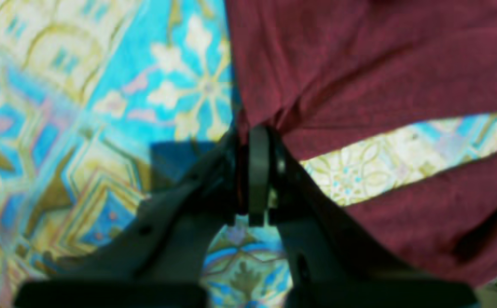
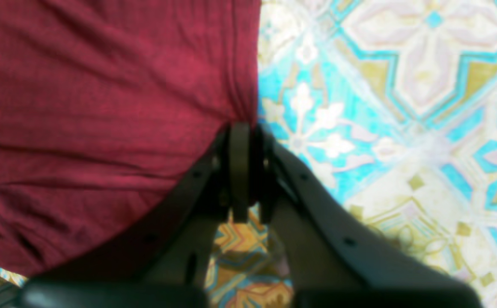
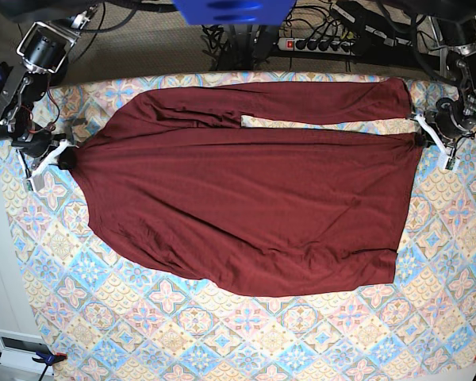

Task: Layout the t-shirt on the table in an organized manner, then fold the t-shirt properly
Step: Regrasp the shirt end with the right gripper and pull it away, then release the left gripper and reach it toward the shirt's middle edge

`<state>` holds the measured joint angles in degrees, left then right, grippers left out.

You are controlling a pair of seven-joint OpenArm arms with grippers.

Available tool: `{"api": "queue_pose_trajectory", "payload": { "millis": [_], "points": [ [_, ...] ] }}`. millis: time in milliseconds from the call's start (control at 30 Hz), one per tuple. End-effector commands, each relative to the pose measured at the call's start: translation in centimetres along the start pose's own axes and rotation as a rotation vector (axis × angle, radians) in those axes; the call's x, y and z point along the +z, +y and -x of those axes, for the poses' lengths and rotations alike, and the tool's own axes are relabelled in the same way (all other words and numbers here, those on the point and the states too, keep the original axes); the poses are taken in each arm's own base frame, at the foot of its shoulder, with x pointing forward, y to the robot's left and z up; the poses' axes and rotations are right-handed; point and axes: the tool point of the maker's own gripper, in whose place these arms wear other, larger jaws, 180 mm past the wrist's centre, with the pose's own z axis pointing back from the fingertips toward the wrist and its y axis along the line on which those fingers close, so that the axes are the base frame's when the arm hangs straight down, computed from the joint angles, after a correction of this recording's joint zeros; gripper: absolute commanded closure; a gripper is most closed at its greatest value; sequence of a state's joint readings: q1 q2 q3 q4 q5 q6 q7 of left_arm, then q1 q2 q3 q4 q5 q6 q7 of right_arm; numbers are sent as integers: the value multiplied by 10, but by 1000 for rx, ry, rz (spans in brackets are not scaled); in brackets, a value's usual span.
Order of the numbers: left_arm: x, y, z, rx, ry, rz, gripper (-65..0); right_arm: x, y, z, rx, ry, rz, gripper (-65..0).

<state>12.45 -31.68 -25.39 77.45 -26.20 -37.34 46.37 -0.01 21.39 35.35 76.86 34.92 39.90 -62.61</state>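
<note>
Black left fingers [image 1: 252,171] and right fingers [image 2: 244,171] pinching maroon t-shirt [image 3: 246,198] edges, patterned table [image 3: 246,333], power strip [image 3: 321,44] behind.

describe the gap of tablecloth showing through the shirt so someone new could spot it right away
Start with the table under its pastel tile cloth; the t-shirt, dark maroon, covers most of it. Along the shirt's far edge a long sleeve lies folded across. Between that sleeve and the body is a thin pale sliver of patterned cloth, the only tile pattern enclosed by maroon.
</note>
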Motion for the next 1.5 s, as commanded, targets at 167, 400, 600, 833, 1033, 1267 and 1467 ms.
{"api": "queue_pose_trajectory", "payload": {
  "millis": [167, 400, 600, 833, 1033, 1267, 1467],
  "points": [
    [8, 4, 20, -24, 62, -13, -6, 10, -8, -21, 28, -51, 21, 0],
    [11, 3, 40, -21, 106, -11, -82, 10, -8, -21, 31, -50, 20, 0],
    [16, 8, 49, -26, 168, -20, -182, 10, -7, -21, 33, -47, 19, 0],
    [36, 5, 57, -13, 181, 36, -231, 10, -7, -21, 34, -48, 19, 0],
    [61, -11, 54, -48, 147, 73, -232, 10, -7, -22, 35, -49, 19, 0],
    [54, -29, 64, -4, 133, 103, -233, 10, -7, -20, 34, -47, 19, 0],
    [42, -38, 50, -1, 95, 108, -231, 10, -6, -21, 35, -49, 18, 0]
  ]
}}
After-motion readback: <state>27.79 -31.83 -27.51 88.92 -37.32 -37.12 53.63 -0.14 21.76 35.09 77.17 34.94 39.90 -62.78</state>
